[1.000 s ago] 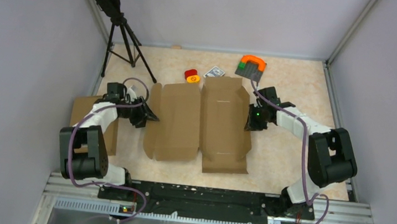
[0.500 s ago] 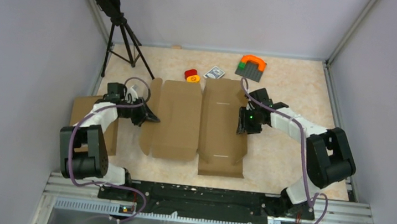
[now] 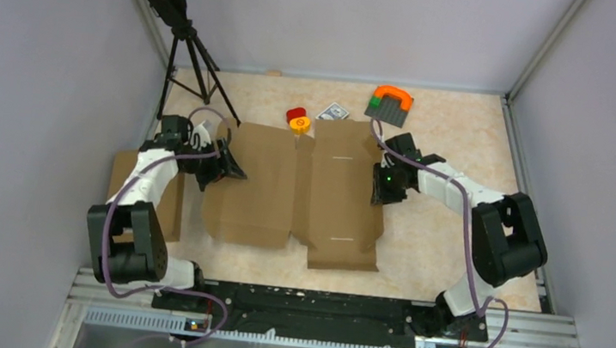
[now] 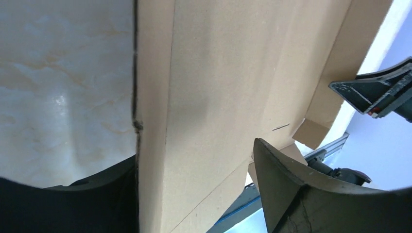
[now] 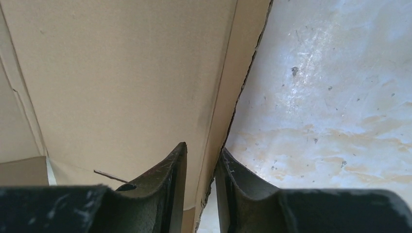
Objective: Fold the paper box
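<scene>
Box [image 3: 320, 194] slid toward frame left; light, stiff card. Left gripper [image 3: 231, 168] gapes astride one edge, right gripper [image 3: 377, 190] seemingly pinches the other, both sensible holds.

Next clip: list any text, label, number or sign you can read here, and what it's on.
No text can be read in any view.
paper box: plain brown, no print visible.
small printed card: markings too small to read.
red and yellow object: top mark too small to read.
</scene>
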